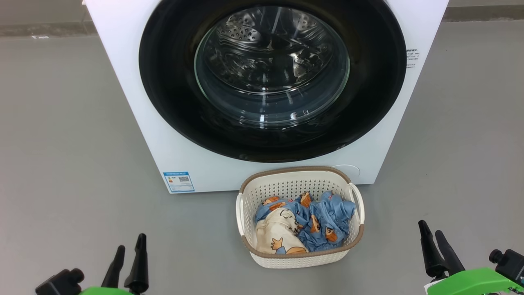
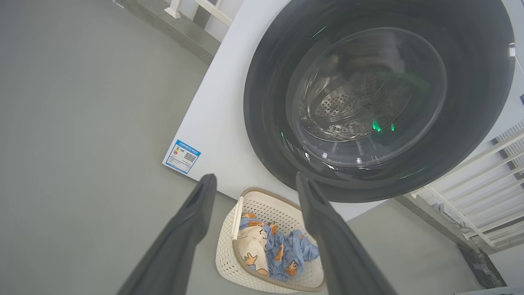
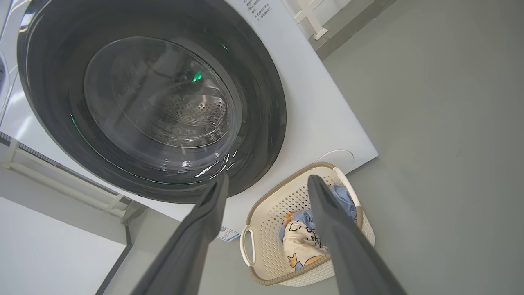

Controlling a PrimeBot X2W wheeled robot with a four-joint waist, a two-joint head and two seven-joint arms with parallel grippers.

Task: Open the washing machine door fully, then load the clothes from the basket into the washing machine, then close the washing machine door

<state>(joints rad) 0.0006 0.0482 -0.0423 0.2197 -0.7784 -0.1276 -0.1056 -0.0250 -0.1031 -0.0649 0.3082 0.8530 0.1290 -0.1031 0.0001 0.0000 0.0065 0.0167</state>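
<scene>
The white washing machine (image 1: 131,94) stands ahead, its round black-rimmed door (image 1: 172,94) shut flat against the front; the steel drum shows through the glass. On the floor just in front sits the cream basket (image 1: 294,184) with the blue and cream cartoon-print clothes (image 1: 305,223) piled inside. My left gripper (image 1: 130,248) hangs open at the lower left, well left of the basket. My right gripper (image 1: 431,232) is open at the lower right, to the basket's right. Both are empty. In the wrist views the open fingers frame the basket (image 2: 262,205) (image 3: 266,229), clothes (image 2: 286,250) (image 3: 301,241) and door (image 2: 266,102) (image 3: 262,102).
Grey floor (image 1: 61,143) spreads on both sides of the machine. A blue label (image 1: 179,181) marks its lower left corner, and a round cap (image 1: 346,170) sits at its lower right behind the basket. White railings (image 2: 483,180) stand beside the machine.
</scene>
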